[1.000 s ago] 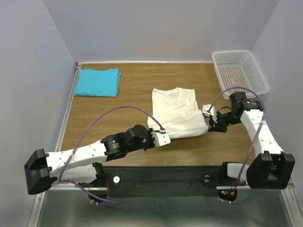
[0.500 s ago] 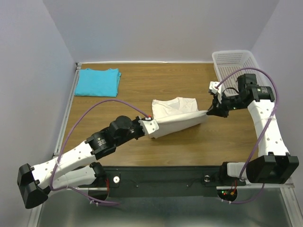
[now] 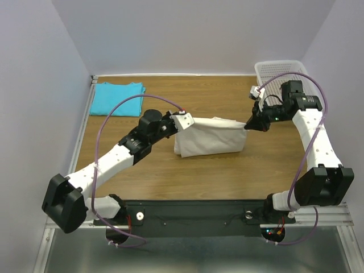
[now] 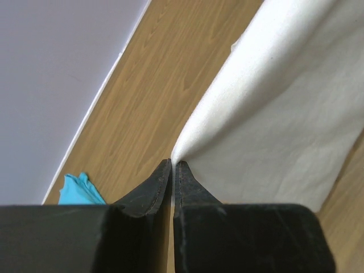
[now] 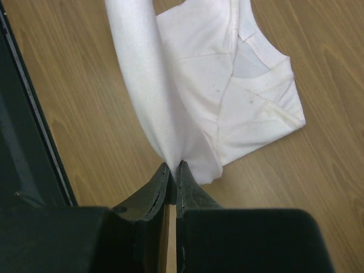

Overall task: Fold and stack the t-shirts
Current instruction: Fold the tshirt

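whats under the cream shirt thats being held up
Under the raised half of the cream shirt, its collar end lies flat on the wooden table. Anything beneath that flat part is covered.

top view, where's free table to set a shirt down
Bare table between the turquoise t-shirt and the white basket, and in front of the cream t-shirt. Crowded mid-table: left end effector and right end effector hold it up.

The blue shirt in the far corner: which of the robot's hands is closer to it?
Left. The left hand pinches a corner of the cream shirt, right of the blue shirt; the right hand pinches the opposite corner, farther off, near the white basket.
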Action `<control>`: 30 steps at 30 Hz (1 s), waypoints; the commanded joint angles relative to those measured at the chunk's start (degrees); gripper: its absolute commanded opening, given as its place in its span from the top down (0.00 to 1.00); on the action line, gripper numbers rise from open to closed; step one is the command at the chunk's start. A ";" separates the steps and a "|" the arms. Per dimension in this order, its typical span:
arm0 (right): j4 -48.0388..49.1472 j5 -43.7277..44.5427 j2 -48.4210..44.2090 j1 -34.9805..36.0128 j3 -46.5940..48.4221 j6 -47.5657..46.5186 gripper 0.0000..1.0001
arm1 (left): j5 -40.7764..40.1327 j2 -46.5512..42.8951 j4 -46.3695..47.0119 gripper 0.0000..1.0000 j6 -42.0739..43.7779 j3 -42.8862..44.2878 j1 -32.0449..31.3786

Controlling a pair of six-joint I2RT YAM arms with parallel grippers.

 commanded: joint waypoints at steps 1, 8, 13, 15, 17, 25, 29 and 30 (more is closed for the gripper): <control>9.63 1.99 0.50 -0.22 1.01 8.15 1.00 | 2.39 3.73 6.19 1.00 2.89 5.46 1.87; 17.72 6.91 3.66 -0.31 0.84 14.84 0.99 | 5.03 10.69 9.61 1.00 3.07 8.37 5.73; 20.89 8.41 6.74 -0.31 0.31 17.57 0.99 | 6.87 16.92 10.41 1.00 3.07 10.30 7.67; 23.09 9.03 7.44 -0.31 0.13 18.89 0.99 | 6.79 19.29 10.85 1.00 2.98 11.71 8.02; 24.23 9.90 9.19 -0.31 0.31 20.12 0.99 | 6.44 20.62 11.02 1.00 2.81 13.03 8.20; 28.97 10.70 16.49 -0.31 3.55 22.76 0.99 | 3.54 25.89 12.95 1.00 1.75 16.54 9.08; 29.68 10.96 19.48 -0.31 5.75 23.99 1.00 | 3.36 28.18 13.40 1.00 1.23 17.07 9.52; 29.86 11.40 20.10 -0.31 6.19 24.17 0.99 | 3.53 28.70 13.40 1.00 1.14 17.25 9.69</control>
